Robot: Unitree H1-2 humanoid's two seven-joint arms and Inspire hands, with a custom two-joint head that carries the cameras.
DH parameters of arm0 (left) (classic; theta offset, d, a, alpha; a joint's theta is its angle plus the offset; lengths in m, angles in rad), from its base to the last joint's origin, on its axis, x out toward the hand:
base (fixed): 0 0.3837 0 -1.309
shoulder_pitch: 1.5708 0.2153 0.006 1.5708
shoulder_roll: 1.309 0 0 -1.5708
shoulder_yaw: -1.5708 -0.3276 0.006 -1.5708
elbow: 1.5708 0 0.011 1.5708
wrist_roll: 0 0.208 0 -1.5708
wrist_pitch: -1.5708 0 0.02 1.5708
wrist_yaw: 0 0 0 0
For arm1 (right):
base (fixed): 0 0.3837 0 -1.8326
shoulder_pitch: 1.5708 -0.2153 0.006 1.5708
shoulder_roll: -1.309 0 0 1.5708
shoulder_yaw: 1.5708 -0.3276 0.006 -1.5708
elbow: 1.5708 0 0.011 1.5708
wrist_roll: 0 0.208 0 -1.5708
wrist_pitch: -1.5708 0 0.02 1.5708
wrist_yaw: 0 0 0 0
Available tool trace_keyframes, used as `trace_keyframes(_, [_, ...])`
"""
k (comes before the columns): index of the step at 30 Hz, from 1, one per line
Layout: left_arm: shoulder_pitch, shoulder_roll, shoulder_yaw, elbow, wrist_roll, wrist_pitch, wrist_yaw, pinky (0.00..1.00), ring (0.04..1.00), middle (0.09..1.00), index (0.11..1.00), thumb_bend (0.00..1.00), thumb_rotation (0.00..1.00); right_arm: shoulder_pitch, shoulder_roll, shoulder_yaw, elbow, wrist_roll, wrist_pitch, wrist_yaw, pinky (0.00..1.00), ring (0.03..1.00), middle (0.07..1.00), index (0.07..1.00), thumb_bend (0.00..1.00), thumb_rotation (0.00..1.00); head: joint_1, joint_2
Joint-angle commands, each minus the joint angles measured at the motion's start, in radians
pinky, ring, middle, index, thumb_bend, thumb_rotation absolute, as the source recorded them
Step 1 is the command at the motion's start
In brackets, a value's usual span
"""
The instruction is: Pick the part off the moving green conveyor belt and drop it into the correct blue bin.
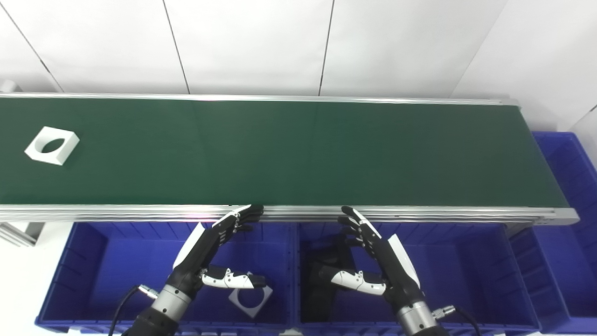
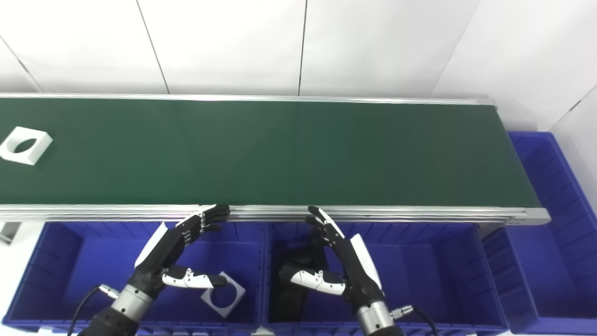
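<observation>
Both the left hand [image 1: 205, 254] and the right hand [image 1: 380, 261] are black with white shell panels, silver wrist collars and black cables.

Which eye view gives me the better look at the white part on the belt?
The left eye view: the white part sits whole on the belt, clear of the picture's left edge. The right eye view shows the same part hard against the left edge, barely inside the picture.

**Bright, even light, sharp pictures**

Light falls evenly from overhead. The white wall [image 1: 261, 42] nearly washes out. The belt [image 1: 289, 154] shows a soft sheen, its near rail [image 1: 140, 212] a faint pinkish glare. Bins [image 1: 116, 261] hold mild shadows. Straight edges bow slightly toward the corners.
</observation>
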Motion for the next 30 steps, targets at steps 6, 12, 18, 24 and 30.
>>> trace_keyframes(6, [-0.002,0.004,0.002,-0.022,-0.008,-0.015,0.003,0.79,0.839,0.856,0.845,0.85,0.29,-0.006,0.003,0.001,-0.016,0.003,-0.071,-0.005,0.76,0.838,0.866,0.934,0.80,0.42,0.000,0.002])
trace_keyframes(12, [-0.003,0.004,0.002,-0.018,-0.014,-0.022,0.001,0.79,0.837,0.853,0.842,0.85,0.28,-0.007,0.005,0.000,-0.019,0.009,-0.065,-0.003,0.76,0.840,0.865,0.934,0.80,0.41,0.000,0.003])
trace_keyframes(18, [-0.004,0.005,0.001,-0.017,-0.012,-0.026,0.001,0.79,0.840,0.853,0.842,0.85,0.29,-0.007,0.006,0.001,-0.020,0.007,-0.062,-0.003,0.76,0.840,0.863,0.933,0.80,0.41,-0.002,0.001])
trace_keyframes(24, [-0.004,0.006,0.002,-0.019,-0.015,-0.022,0.000,0.79,0.838,0.854,0.842,0.85,0.28,-0.008,0.006,0.002,-0.020,0.015,-0.064,0.001,0.76,0.844,0.865,0.939,0.80,0.40,-0.004,0.002])
trace_keyframes(30, [-0.006,0.007,0.001,-0.014,-0.022,-0.025,-0.004,0.79,0.837,0.853,0.841,0.86,0.28,-0.009,0.006,0.003,-0.023,0.005,-0.057,0.000,0.76,0.843,0.864,0.940,0.80,0.41,-0.005,0.003])
